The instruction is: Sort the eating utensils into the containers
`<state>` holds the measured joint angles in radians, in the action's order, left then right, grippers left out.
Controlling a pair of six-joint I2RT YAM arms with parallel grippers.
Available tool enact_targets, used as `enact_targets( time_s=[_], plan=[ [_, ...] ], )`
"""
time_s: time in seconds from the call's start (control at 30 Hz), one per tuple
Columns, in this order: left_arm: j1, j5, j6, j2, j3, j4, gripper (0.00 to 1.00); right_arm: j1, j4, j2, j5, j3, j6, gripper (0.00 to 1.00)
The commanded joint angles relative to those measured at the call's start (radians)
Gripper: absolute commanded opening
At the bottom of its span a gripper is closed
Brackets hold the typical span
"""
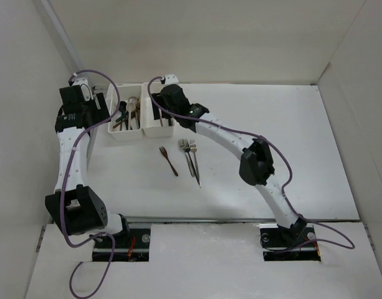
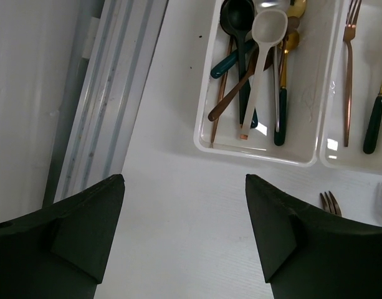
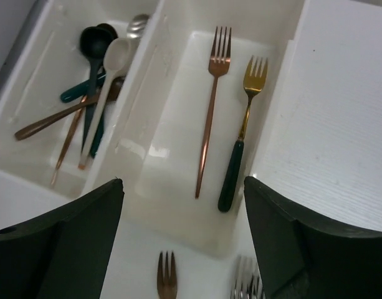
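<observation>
Two joined white containers stand at the back left: the left one [image 1: 126, 136] holds several spoons [image 2: 259, 68], dark, cream, copper and gold. The right one [image 1: 158, 132] holds a copper fork [image 3: 210, 112] and a gold fork with a dark handle [image 3: 243, 146]. On the table in front lie a copper fork [image 1: 168, 161] and three silver forks [image 1: 192, 161]. My right gripper [image 3: 183, 182] is open and empty, hovering over the near end of the right container [image 3: 159, 156]. My left gripper [image 2: 184, 180] is open and empty over bare table, left of and in front of the left container [image 2: 259, 152].
A white wall with a grey rail [image 2: 109, 93] runs close along the left gripper's left side. White walls enclose the back and right of the table. The right arm [image 1: 256, 162] stretches diagonally across the table.
</observation>
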<state>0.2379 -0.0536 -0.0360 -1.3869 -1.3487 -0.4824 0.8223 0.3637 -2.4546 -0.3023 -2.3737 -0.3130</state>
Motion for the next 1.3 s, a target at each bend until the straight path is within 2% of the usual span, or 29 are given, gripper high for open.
enact_targets(
  time_s=[0.0,0.1,0.2,0.43,0.67,0.8,0.83,0.9,1.0,1.17,1.27],
  plan=[
    [0.018,-0.026,-0.002,0.025,-0.009,0.022,0.76,0.047,0.038,0.225,0.061,0.089,0.064,0.83],
    [0.027,-0.037,-0.002,0.025,-0.009,0.022,0.76,0.086,0.167,0.279,0.161,0.256,0.064,0.83],
    [0.037,-0.037,-0.002,0.025,-0.009,0.022,0.76,0.129,0.299,0.252,0.167,0.35,0.033,0.83],
    [0.037,-0.065,-0.002,0.025,0.0,0.022,0.76,0.179,0.317,0.206,0.127,0.427,-0.011,0.82],
    [0.037,-0.065,-0.002,0.025,-0.009,0.013,0.76,0.19,0.369,0.134,0.066,0.444,-0.034,0.62],
    [0.037,-0.055,-0.002,0.025,-0.009,0.013,0.76,0.199,0.379,0.134,0.055,0.531,-0.046,0.42],
    [0.037,-0.055,-0.002,0.025,-0.009,0.013,0.76,0.199,0.379,0.134,0.055,0.548,-0.046,0.32],
    [0.037,-0.055,-0.002,0.025,-0.009,0.013,0.76,0.199,0.357,0.144,0.065,0.585,-0.046,0.25],
    [0.037,-0.043,-0.002,0.025,-0.009,0.013,0.76,0.199,0.339,0.144,0.055,0.613,-0.046,0.0],
    [0.037,-0.034,-0.002,0.025,-0.009,0.013,0.76,0.199,0.279,0.23,0.06,0.573,-0.005,0.0],
    [0.037,-0.034,-0.002,0.025,-0.009,0.013,0.76,0.199,0.221,0.333,0.003,0.539,0.009,0.0]
  ],
)
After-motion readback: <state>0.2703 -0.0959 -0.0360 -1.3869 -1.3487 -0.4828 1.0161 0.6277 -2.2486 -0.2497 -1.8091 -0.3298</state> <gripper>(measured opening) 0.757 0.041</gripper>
